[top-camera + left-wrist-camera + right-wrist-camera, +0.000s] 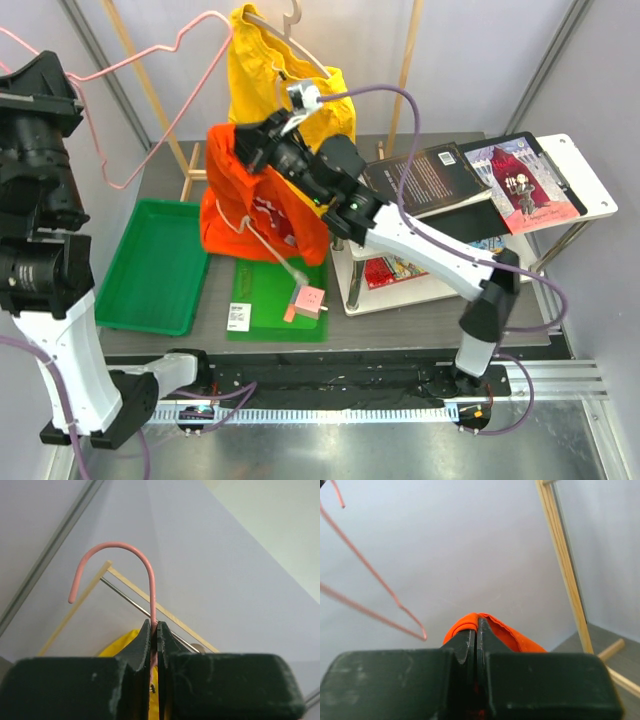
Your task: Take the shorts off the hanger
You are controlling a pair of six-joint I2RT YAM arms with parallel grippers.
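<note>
The orange-red shorts (245, 205) hang in the air from my right gripper (243, 140), which is shut on their top edge (470, 622). A bare pink wire hanger (150, 80) is held up at the left by my left gripper (154, 626), shut on its neck just below the hook (112, 560); the gripper itself is at the left edge in the top view. The hanger's corner (415, 625) shows left of my right jaws. The yellow shorts (265, 75) hang on another hanger on the wooden rack behind.
A green tray (155, 265) lies at the left, a green mat (270, 305) with a pink tag and label under the orange-red shorts. A white side shelf (590, 190) with books stands at the right. The wooden rack posts (562, 555) are behind.
</note>
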